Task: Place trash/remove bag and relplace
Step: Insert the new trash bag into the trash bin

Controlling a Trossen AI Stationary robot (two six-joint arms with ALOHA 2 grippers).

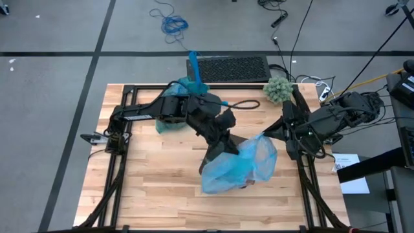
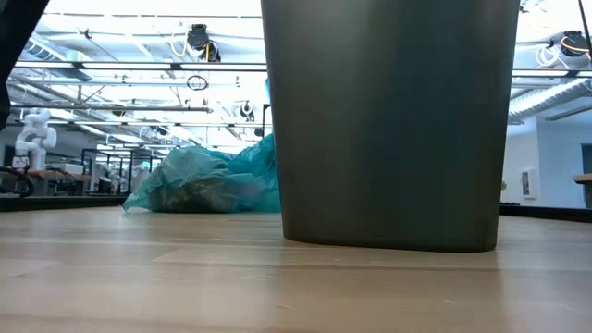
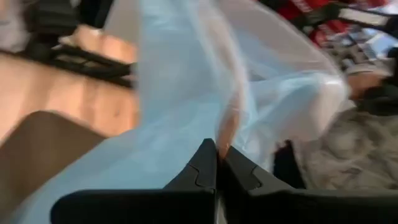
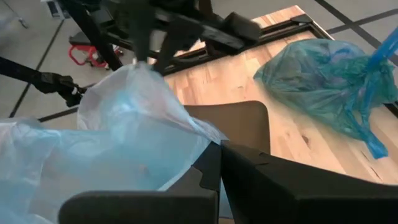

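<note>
High view: fresh blue bag (image 1: 239, 165) stretched over bin (image 2: 393, 120), long axis between left gripper (image 1: 217, 152) and right gripper (image 1: 264, 136), both pinched shut on its film.

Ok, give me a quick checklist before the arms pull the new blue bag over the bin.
1. Left gripper shut on the thin light-blue plastic bag: ok.
2. Right gripper shut on the same bag: ok.
3. Bag mouth spread open: cannot tell.
4. Dark grey plastic bin upright: ok.
5. Full teal tied bag lying apart from the bin: ok.
6. Bag seated around the bin rim: not ok.
</note>
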